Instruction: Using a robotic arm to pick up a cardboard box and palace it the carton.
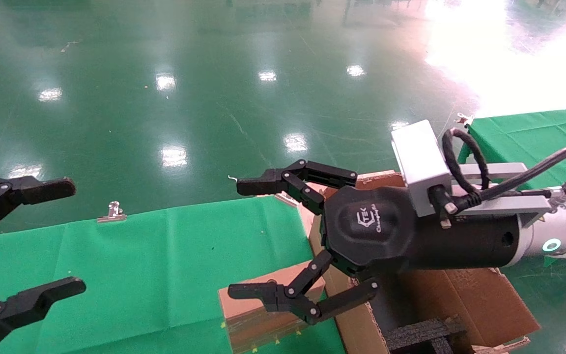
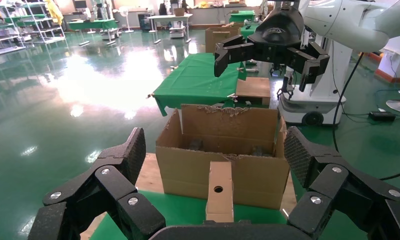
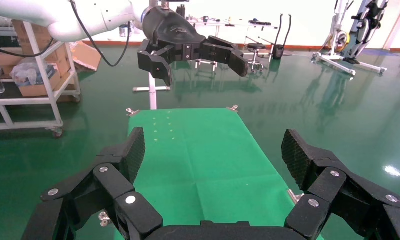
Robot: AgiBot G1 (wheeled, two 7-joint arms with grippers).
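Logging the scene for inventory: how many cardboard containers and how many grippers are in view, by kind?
Small cardboard box: 1
Large carton: 1
Grippers, both open, neither holding anything: 2 (left gripper, right gripper)
Total: 4

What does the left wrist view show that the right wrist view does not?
Only the left wrist view shows the small cardboard box standing on the green table before the large carton, with the open right gripper above them. Both wrist views show a shelf cart and the open left gripper. Both show the green floor.
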